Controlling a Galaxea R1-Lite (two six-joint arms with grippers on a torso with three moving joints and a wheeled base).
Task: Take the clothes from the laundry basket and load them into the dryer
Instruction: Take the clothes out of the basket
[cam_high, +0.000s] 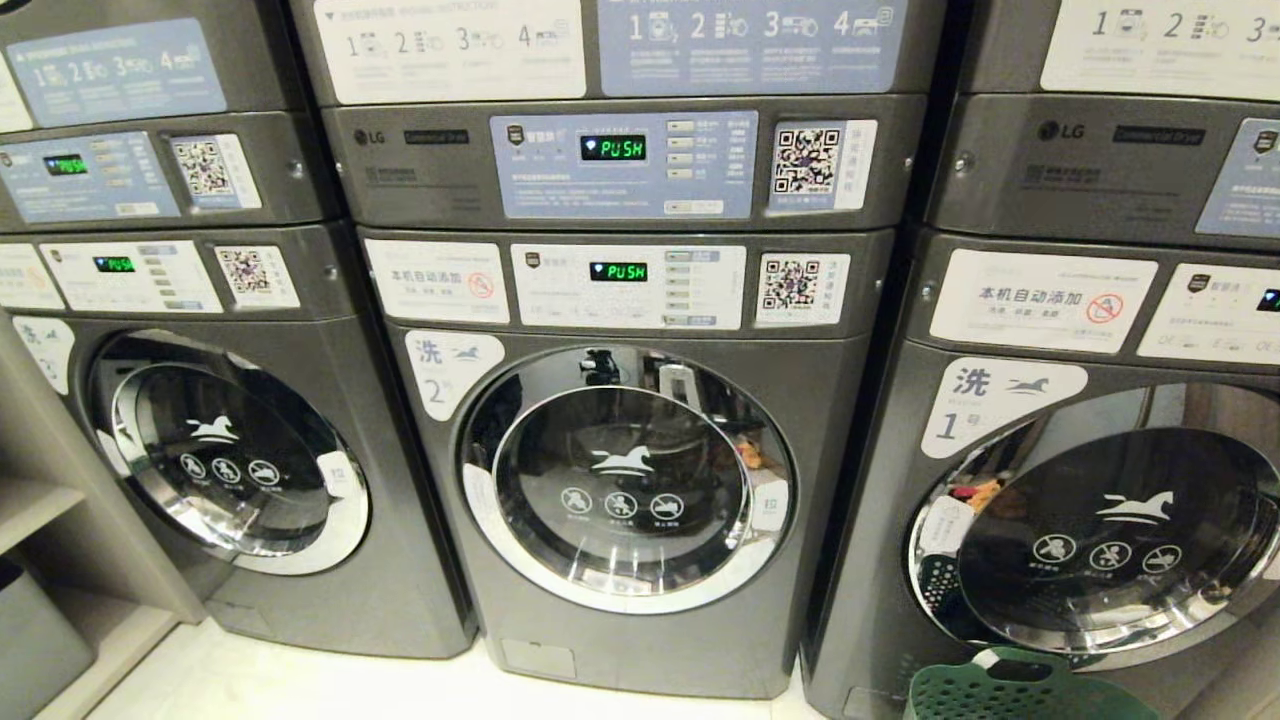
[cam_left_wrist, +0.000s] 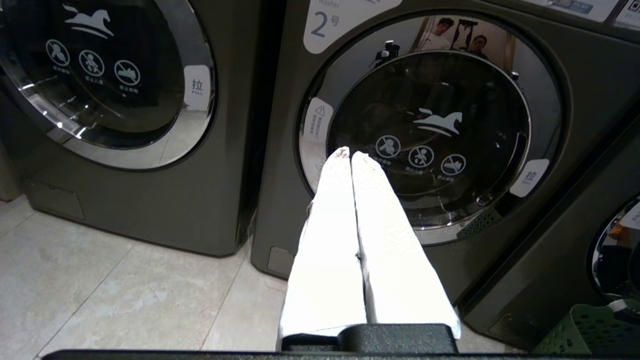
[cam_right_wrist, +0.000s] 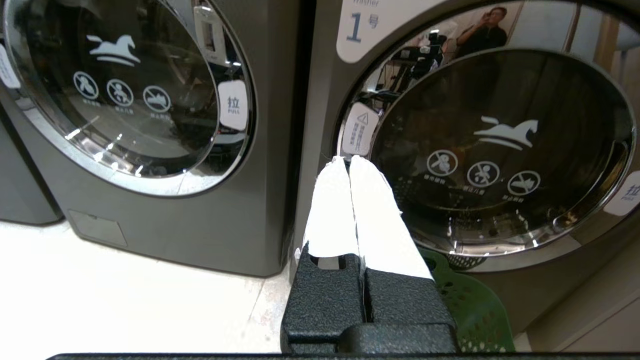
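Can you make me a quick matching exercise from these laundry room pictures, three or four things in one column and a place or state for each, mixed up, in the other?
Column one:
1. laundry basket
2. machine number 2 door
3. left pincer
4. lower display of the middle machine

Column two:
A. shut, holding nothing
B. green, on the floor before machine number 1
C. reads PUSH in green
D. closed, round, chrome-rimmed

Pairs: 1-B, 2-D, 3-A, 4-C
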